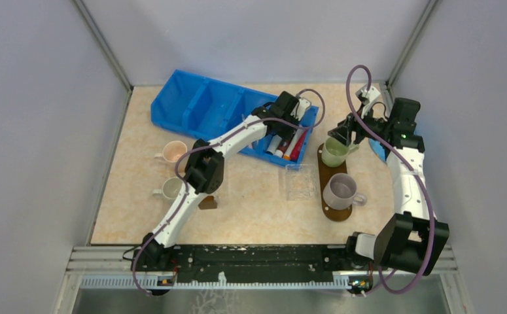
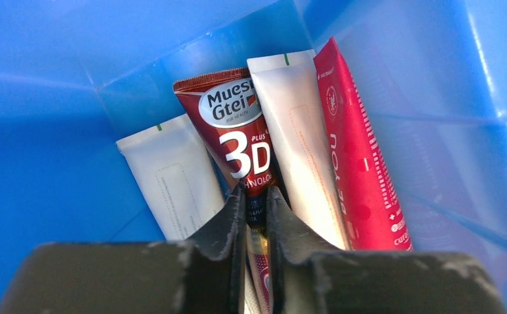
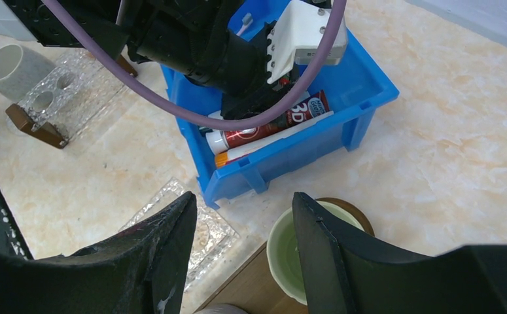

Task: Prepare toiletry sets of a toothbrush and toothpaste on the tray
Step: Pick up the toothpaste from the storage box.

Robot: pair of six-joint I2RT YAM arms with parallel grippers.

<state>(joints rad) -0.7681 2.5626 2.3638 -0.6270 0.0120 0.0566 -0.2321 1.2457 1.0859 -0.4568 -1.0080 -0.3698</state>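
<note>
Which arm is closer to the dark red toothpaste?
Left. The left fingers straddle the dark red toothpaste in the blue bin; the right fingers hover over the green cup.

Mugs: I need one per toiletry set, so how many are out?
4. On the left, a peach-lined mug and a pale mug; on the tray, a green mug and a grey mug. Others may be hidden.

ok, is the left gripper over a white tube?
No, the left gripper has its fingers on either side of the dark red 3D tube.
</note>
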